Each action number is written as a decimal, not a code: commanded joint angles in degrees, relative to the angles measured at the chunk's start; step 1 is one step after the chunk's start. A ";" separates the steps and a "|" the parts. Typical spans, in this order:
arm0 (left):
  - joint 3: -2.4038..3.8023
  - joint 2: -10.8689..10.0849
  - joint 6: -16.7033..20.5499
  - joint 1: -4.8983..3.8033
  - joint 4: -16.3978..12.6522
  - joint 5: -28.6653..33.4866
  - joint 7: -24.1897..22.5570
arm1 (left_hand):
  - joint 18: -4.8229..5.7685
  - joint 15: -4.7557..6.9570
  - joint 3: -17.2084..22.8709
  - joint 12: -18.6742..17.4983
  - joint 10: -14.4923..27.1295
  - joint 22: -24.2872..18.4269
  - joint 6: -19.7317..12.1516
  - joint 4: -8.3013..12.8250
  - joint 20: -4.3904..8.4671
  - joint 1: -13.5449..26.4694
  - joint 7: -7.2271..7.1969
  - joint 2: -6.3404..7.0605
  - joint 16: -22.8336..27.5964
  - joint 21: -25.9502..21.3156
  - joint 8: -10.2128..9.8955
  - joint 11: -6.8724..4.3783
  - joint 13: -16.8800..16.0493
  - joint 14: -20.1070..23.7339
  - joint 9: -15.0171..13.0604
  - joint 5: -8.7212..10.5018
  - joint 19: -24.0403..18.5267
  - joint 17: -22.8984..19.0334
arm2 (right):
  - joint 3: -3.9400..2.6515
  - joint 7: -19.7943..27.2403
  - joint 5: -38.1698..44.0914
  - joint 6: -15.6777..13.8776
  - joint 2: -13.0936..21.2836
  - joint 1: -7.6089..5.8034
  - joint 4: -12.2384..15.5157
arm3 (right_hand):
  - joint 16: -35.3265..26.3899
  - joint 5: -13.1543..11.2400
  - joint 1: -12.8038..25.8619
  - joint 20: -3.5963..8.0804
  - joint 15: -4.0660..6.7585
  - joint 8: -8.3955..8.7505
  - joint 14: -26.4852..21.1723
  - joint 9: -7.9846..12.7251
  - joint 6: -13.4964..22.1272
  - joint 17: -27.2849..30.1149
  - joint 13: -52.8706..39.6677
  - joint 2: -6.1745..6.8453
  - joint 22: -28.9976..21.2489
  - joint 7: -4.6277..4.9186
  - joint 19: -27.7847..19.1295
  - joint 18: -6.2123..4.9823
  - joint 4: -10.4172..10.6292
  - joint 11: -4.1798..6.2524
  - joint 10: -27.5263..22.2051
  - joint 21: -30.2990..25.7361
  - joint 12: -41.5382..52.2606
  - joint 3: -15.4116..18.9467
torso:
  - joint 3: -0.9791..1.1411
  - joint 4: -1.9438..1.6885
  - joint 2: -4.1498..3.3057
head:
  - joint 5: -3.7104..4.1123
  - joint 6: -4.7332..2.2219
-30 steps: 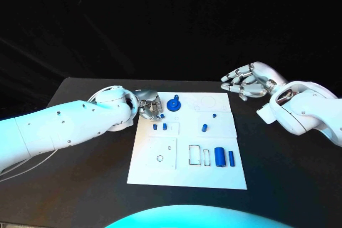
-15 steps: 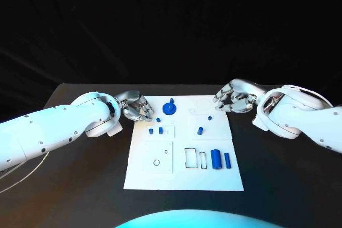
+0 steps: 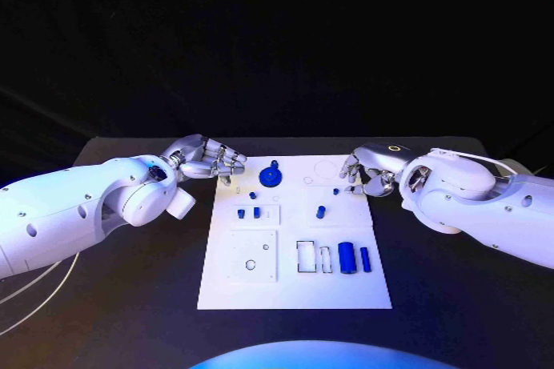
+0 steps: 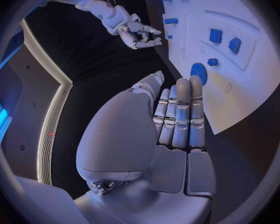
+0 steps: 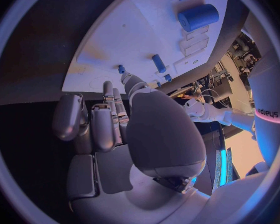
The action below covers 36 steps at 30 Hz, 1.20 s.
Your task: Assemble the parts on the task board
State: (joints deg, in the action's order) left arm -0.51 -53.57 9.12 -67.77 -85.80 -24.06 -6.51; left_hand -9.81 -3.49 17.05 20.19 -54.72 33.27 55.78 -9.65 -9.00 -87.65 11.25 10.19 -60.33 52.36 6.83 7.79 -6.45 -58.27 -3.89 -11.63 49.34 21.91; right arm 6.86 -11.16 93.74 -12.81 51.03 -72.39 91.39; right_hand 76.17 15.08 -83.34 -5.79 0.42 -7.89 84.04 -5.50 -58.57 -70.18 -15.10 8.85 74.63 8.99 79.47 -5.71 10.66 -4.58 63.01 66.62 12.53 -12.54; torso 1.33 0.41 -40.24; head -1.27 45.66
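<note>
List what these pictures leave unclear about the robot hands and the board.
- Right robot hand, head view: fingertips curl under the palm at the board edge; contact can't be told.
- Gear, head view: seated or loose, too small.

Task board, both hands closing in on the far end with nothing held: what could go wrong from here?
1. The left hand is near the blue gear; a sweep could knock it.
2. The right hand hangs over the task board corner, beside a small peg it might tip.
3. Both hands are open; they may crowd each other.
</note>
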 commanded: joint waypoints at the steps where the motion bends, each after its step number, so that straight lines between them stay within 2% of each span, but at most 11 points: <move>1: 0.04 -0.46 -0.27 -0.05 -0.63 11.21 -5.72 | -0.72 0.03 0.31 0.50 0.50 -0.19 -0.37 0.57 0.12 -0.04 -0.09 -0.55 0.55 -0.44 0.41 -0.06 -0.12 0.44 -0.07 -0.05 -0.47 -0.36 | 0.02 -2.53 5.80 0.60 -0.65 0.48 -0.13 | 0.58 -0.08 -0.54 -0.03 -0.46 0.31 2.92 0.10 -0.19 -0.27 0.33 0.28 0.34 0.03 0.47 0.88 -0.10 -0.28 0.35 0.48 -0.50 -0.61 | 0.00 -0.10 -0.07 | 0.41 0.08; 7: 0.03 -1.18 -0.28 -0.05 -1.59 15.60 -7.49 | -0.74 0.05 0.59 0.91 0.48 -0.29 -0.28 0.94 0.14 -0.19 -0.06 -0.82 0.83 -0.59 0.63 -0.09 -0.19 0.48 -0.09 -0.06 -0.44 -0.62 | 0.04 -2.68 6.62 0.68 -1.91 1.00 -0.63 | 1.17 -0.12 -0.99 -0.04 -0.36 0.27 2.92 0.08 -0.91 -0.71 1.12 -0.02 1.05 -0.16 0.72 0.99 -0.50 -0.13 1.11 1.28 -0.88 -1.80 | -0.07 -0.03 -0.10 | 0.38 0.24; 12: 0.03 -1.44 -0.36 -0.05 -2.22 17.27 -8.14 | -0.74 0.06 0.78 1.17 0.49 -0.33 -0.23 1.18 0.17 -0.27 -0.03 -1.03 0.98 -0.66 0.76 -0.09 -0.23 0.48 -0.09 -0.06 -0.40 -0.77 | 0.09 -3.16 7.35 1.07 -2.86 1.18 -1.33 | 1.40 -0.15 -1.28 0.04 -0.24 -0.06 2.82 -0.11 -2.11 -0.76 1.91 -0.26 1.40 -0.45 0.72 1.01 -0.88 0.05 1.54 1.55 -1.44 -3.13 | -0.02 0.00 -0.03 | 0.45 0.41; 23: 0.03 -1.58 -0.53 -0.05 -2.80 17.92 -8.31 | -0.74 0.06 0.84 1.24 0.49 -0.34 -0.24 1.23 0.17 -0.27 0.00 -1.10 1.02 -0.67 0.78 -0.08 -0.24 0.48 -0.09 -0.06 -0.39 -0.81 | 0.13 -3.78 8.48 1.52 -4.43 1.68 -2.41 | 1.87 -0.20 -1.72 0.30 0.11 -0.36 2.71 -0.40 -3.89 -0.96 3.16 -0.67 2.23 -0.97 0.80 1.11 -2.00 0.47 3.25 2.28 -2.18 -6.18 | 0.04 -0.08 0.01 | 0.60 0.48; 26: 0.03 -1.60 -0.57 -0.05 -2.83 17.95 -8.20 | -0.74 0.06 0.86 1.28 0.50 -0.35 -0.27 1.26 0.17 -0.26 0.02 -1.13 1.04 -0.68 0.79 -0.07 -0.25 0.47 -0.08 -0.05 -0.39 -0.84 | 0.14 -3.79 8.62 2.03 -4.73 1.90 -2.64 | 1.95 -0.12 -1.23 0.43 0.23 -0.52 2.64 -0.58 -4.80 -0.85 3.72 -0.43 2.57 -1.21 0.79 1.15 -2.49 0.64 3.99 2.52 -2.65 -7.44 | 0.04 -0.04 0.02 | 0.49 0.59; 36: 0.03 -1.64 -0.68 -0.05 -2.78 17.92 -7.68 | -0.73 0.03 0.89 1.41 0.64 -0.38 -0.50 1.40 0.17 -0.16 0.16 -1.13 1.12 -0.72 0.74 0.00 -0.25 0.44 -0.03 -0.02 -0.36 -0.94 | 0.15 -3.57 8.71 3.34 -5.29 2.54 -3.09 | 1.93 -0.29 -0.41 0.50 0.30 -0.62 2.55 -0.78 -5.45 -0.68 4.19 -0.02 2.73 -1.40 0.67 1.14 -2.81 0.76 4.43 2.49 -3.15 -8.12 | 0.03 0.00 0.00 | 0.51 0.70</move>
State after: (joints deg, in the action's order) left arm -0.52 -55.23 9.06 -67.76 -88.45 -6.67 -13.65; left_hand -9.79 -3.49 17.96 21.29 -54.32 32.94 55.57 -8.43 -9.00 -87.73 11.45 9.64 -59.45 51.80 7.42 7.79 -6.63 -58.28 -3.90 -11.63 49.35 21.01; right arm 6.97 -14.31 101.35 -11.08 45.82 -69.98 88.43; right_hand 77.81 15.09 -84.01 -5.52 0.42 -8.18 84.03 -6.18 -63.66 -70.87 -10.96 8.62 74.93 7.59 80.15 -5.71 7.91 -3.75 67.12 68.88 9.65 -20.34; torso 1.36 0.41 -40.22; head -0.75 46.34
